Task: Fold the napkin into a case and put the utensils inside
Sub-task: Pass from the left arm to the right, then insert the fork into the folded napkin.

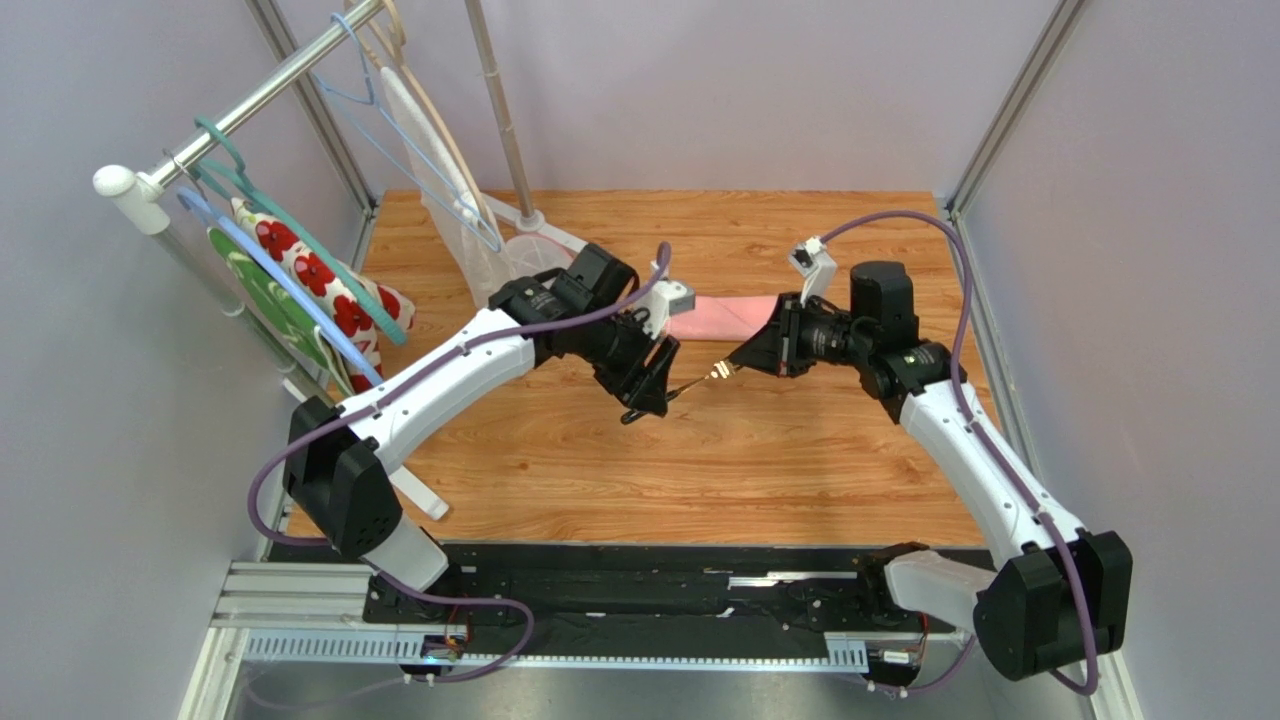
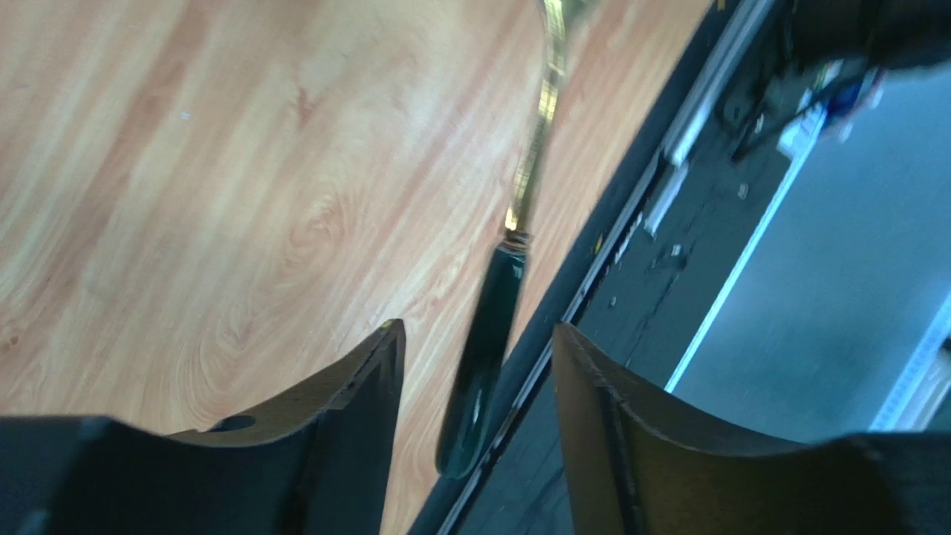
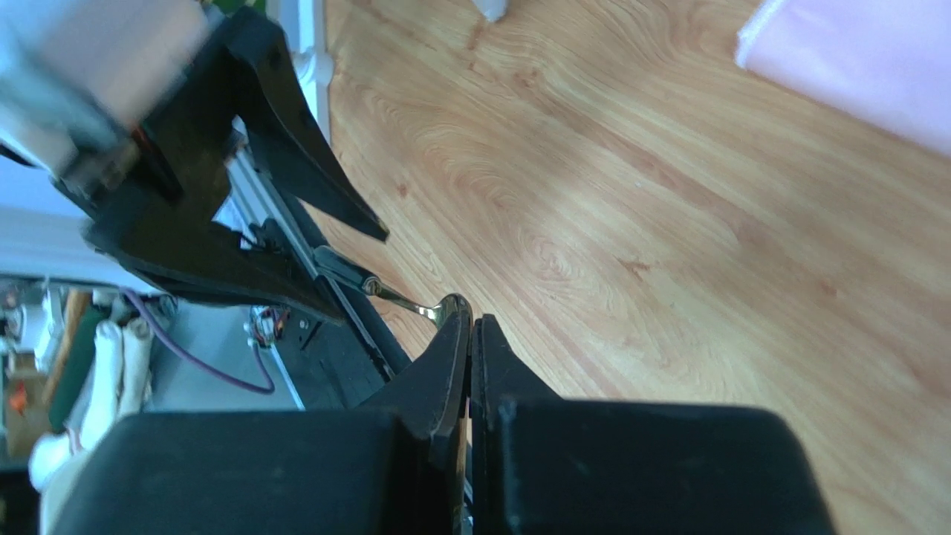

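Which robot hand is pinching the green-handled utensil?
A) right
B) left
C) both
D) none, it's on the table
A: the right gripper is shut on the gold end of the utensil, while the left gripper stands open, its fingers apart on either side of the dark handle.

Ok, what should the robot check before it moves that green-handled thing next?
1. Right claw shut on the utensil at its gold end: ok.
2. Left claw open, not pinching the green handle: ok.
3. Left claw away from the handle: not ok, it sits around it.
4. Napkin lying on the table: ok.
5. Napkin's pocket opening ready: cannot tell, partly hidden.
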